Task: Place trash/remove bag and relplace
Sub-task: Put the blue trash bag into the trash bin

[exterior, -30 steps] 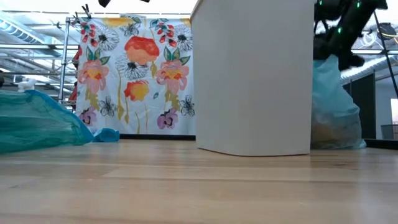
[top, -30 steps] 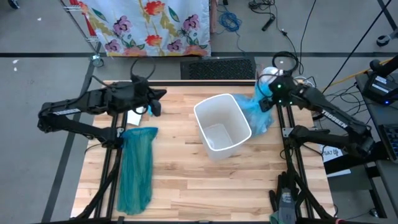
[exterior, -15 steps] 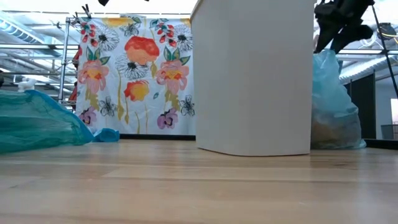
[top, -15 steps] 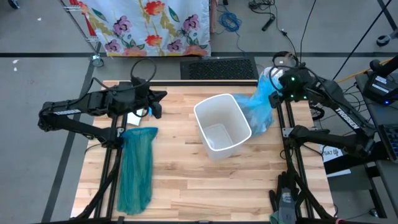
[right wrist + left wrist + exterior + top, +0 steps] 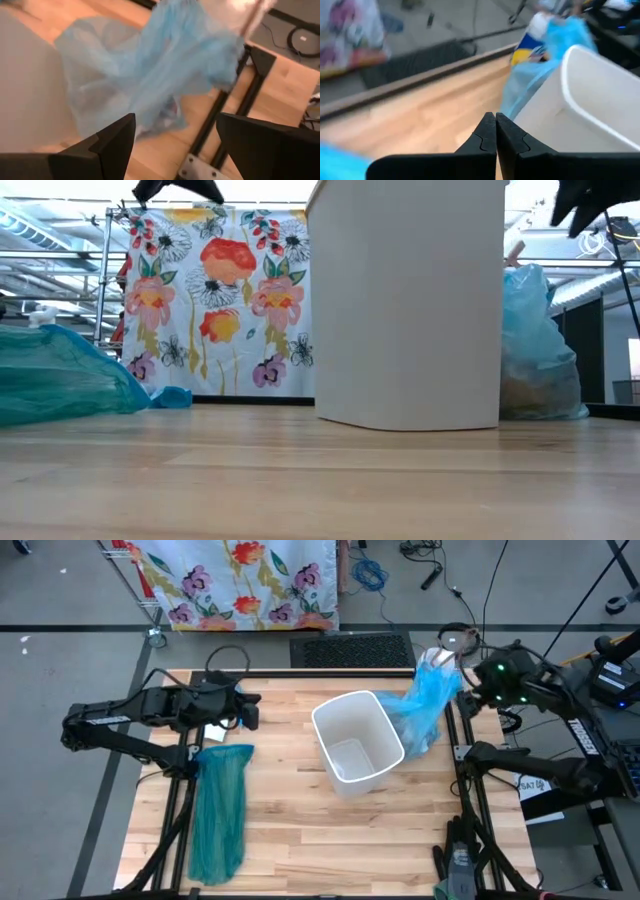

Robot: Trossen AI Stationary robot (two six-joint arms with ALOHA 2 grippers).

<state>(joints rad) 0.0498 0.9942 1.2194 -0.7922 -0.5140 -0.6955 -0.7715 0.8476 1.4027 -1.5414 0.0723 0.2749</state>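
Note:
The pale blue bag (image 5: 420, 715) stands on its bottom at the table's right edge, against the white bin's (image 5: 357, 743) right side. Its loose top (image 5: 437, 680) reaches toward the far right corner. Brownish trash (image 5: 530, 395) shows through its lower part. My right gripper (image 5: 176, 120) is open, raised to the right of the bag (image 5: 150, 85) and clear of it; the high view shows this gripper (image 5: 470, 698) at the right edge. My left gripper (image 5: 250, 712) hovers shut and empty over the far left of the table. In its own view, my left gripper (image 5: 495, 117) points toward the bin (image 5: 590, 100).
A darker teal bag (image 5: 218, 810) lies flat along the table's left side. A white card (image 5: 213, 730) lies under my left arm. White crumpled packaging pokes out of the pale blue bag's top at the far right corner. Bare wood stretches along the near half of the table (image 5: 330, 840).
My right gripper has risen and drawn back toward the table's right edge, away from the pale blue bag, staying open. The bag's top has been drawn up and out toward the far right corner; its bottom has stayed put. My left wrist has rolled a little.

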